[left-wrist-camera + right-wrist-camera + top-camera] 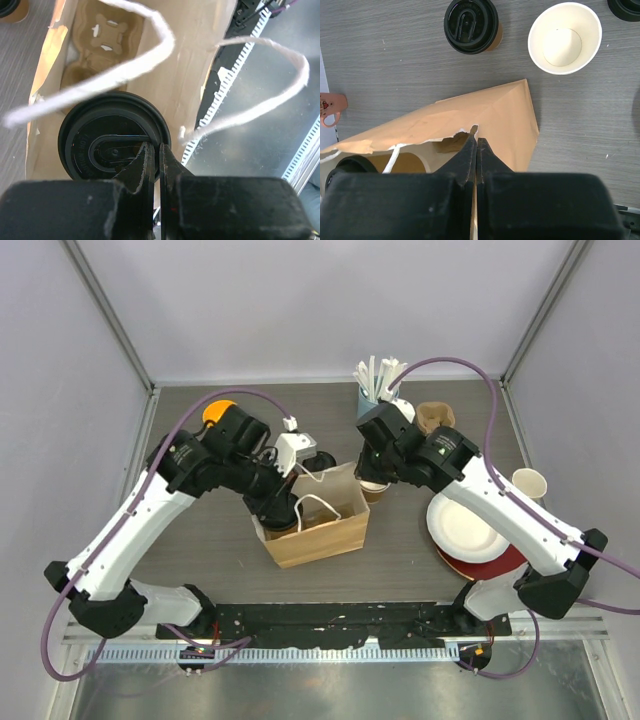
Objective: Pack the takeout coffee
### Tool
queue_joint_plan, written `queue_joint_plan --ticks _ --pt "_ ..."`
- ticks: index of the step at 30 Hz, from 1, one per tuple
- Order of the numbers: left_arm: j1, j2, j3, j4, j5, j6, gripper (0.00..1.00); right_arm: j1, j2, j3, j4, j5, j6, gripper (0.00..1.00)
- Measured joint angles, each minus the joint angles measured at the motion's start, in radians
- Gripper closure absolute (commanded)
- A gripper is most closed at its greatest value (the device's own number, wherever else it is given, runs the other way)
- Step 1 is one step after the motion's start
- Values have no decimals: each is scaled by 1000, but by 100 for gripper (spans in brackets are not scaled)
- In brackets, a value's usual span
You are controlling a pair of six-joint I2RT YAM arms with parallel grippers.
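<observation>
One small kraft-brown paper cup with a round black plastic lid (112, 145) stands upright inside the brown paper bag (185, 75), at its near-left end. The lid's oval sip tab faces up, and its rim is caught in the left gripper (157, 155). A second lidded kraft cup (470, 25) stands upright on the grey table (395, 65), beyond the bag's far side and apart from it.

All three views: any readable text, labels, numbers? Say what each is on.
No text can be read in any view.
Bagged cup's lid, inside the paper bag: raised lettering around the rim, too blurred to read.
Table cup's lid: embossed marks, not readable.
Peach object at the right wrist view's left edge: dark red print, too small.
Green sticker on the right arm: too small.
</observation>
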Motion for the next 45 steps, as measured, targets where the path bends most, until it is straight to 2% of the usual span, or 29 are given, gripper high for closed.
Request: queue_joint_plan --ticks 7,12,21,32,38,45 --pt "-56 19 -18 68 -114 -75 100 0 -37 -55 22 -5 -2 99" --pt "-148 51 -35 121 -186 -113 100 0 -59 -91 34 -5 -3 99" --pt "-176 71 16 135 -209 -133 100 0 -99 -124 43 -5 -4 99" --pt "-176 58 -221 282 -298 -85 100 0 -114 -145 64 -13 -25 99" --pt "-158 -8 -349 325 -314 -38 100 0 -127 -159 78 -21 -30 99" --pt "-142 31 -368 335 -250 -8 100 0 -129 -169 96 -37 -45 99"
